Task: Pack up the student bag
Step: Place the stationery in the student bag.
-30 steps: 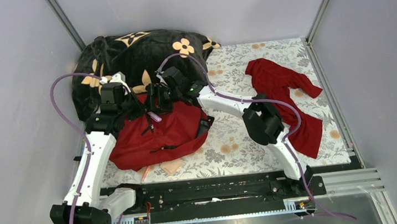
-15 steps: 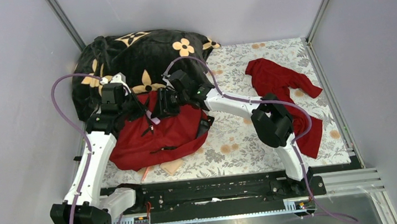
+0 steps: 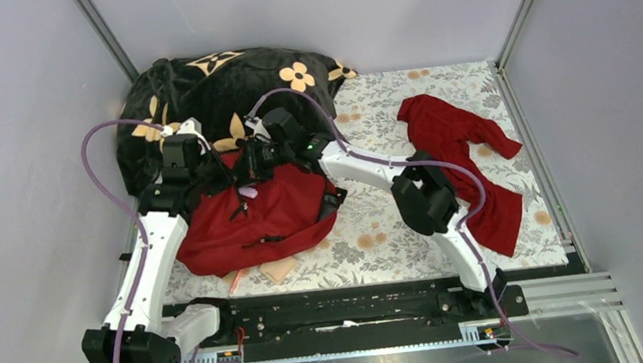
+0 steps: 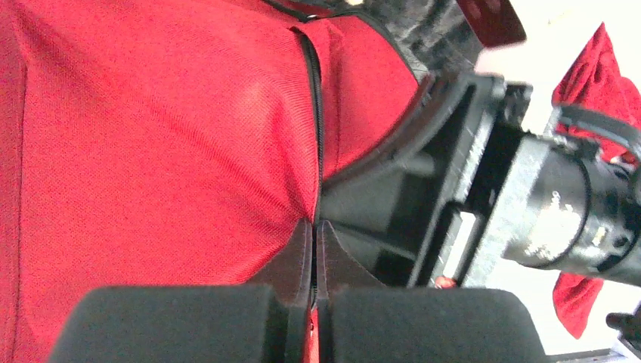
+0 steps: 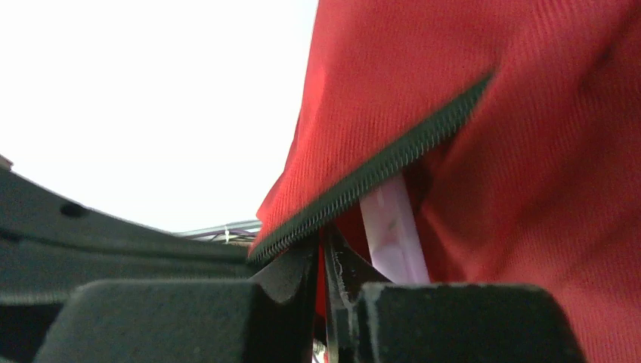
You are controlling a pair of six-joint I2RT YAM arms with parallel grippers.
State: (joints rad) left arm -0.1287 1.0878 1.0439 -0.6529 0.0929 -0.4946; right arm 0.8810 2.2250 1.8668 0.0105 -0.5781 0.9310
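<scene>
the student bag (image 3: 259, 220) lies toward the near left of the desk, its top end against the black flowered blanket (image 3: 226, 83) in the far left corner. the left gripper (image 4: 314, 227) is pinched tight on the bag's cloth, right on the zipper (image 4: 316, 113) line. the right gripper (image 5: 323, 243) is shut just by the zipper's lip, where a gap opens and something pale pink (image 5: 393, 234) shows inside, perhaps a book or folder, too blurred to tell.

the step in hand looks like spreading the bag's mouth. to do it well, the two claws should draw apart evenly, across the zipper rather than along it. a slight lift would stop the thin fold sliding out of the left one's grip, and a slow pull is safer than a tug. the red garment (image 3: 469, 157) lies well apart, near the right edge.
</scene>
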